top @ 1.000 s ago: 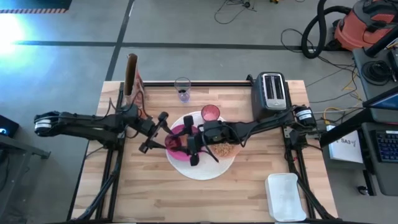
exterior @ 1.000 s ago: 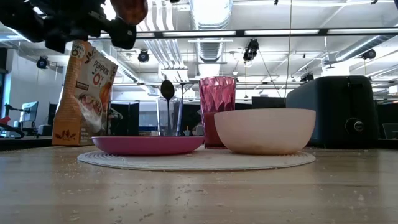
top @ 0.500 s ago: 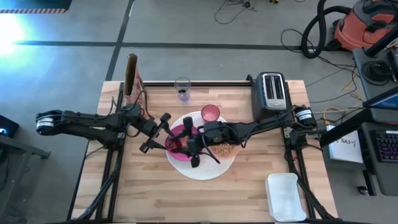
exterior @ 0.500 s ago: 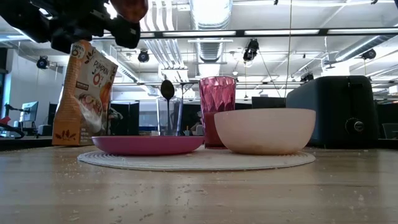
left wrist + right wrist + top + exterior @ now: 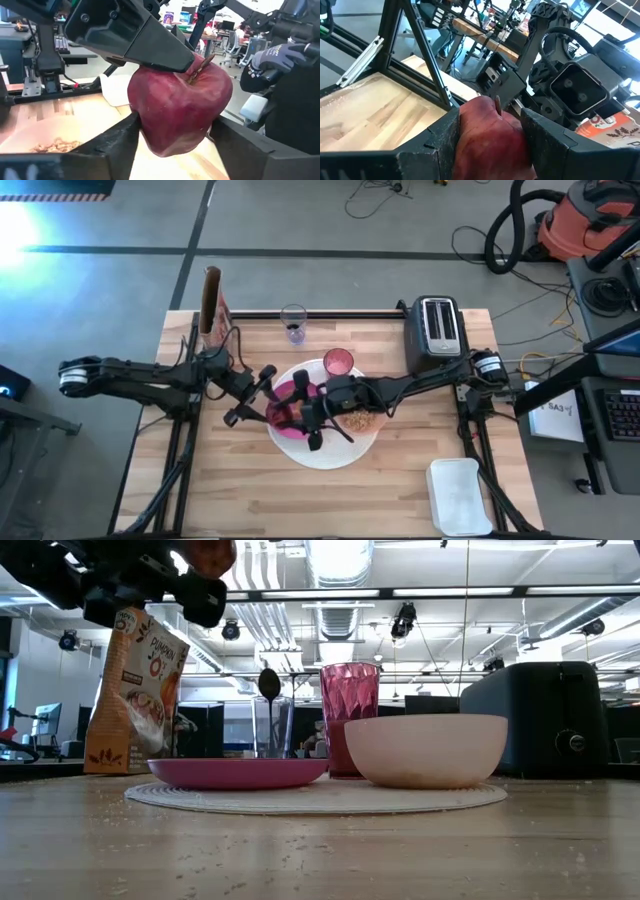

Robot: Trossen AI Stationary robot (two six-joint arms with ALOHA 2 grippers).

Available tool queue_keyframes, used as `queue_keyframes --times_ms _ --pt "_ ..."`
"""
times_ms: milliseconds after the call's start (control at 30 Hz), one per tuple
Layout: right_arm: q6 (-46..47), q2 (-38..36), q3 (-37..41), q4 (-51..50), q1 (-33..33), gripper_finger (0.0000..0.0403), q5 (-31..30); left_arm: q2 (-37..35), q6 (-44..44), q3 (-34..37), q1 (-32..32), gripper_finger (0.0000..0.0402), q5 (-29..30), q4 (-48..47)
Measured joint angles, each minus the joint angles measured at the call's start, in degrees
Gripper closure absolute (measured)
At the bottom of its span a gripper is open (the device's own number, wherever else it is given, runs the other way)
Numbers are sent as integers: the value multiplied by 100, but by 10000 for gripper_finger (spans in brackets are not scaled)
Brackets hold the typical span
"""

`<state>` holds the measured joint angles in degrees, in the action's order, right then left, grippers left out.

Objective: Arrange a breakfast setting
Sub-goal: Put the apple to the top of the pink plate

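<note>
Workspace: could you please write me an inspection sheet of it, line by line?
Surface: wooden table, scattered crumbs.
Job's things: white disc carries the magenta plate, bowl and pink tumbler; spoon stands in the clear glass; dark-red fruit is held in the air above the plate.
Clutter: cereal bag, toaster, white container.
Grippers: right end effector grips the fruit; left end effector is around it too.
Cables: loose on the floor.
Surroundings: vacuum cleaner.
</note>
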<state>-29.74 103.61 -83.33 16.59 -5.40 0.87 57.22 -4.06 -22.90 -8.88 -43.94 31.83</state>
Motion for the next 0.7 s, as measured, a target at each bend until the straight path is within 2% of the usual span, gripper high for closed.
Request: queue_keyframes --times_ms 133,500,700 --pt "-122 -7 0 -47 6 218 -42 -23 -50 2 1 153 73 -12" --pt "-413 -33 0 -40 78 218 -130 -51 -119 4 -5 154 -33 29" --pt "-889 -106 2 -62 78 218 -252 -78 -234 4 -5 154 -50 94"
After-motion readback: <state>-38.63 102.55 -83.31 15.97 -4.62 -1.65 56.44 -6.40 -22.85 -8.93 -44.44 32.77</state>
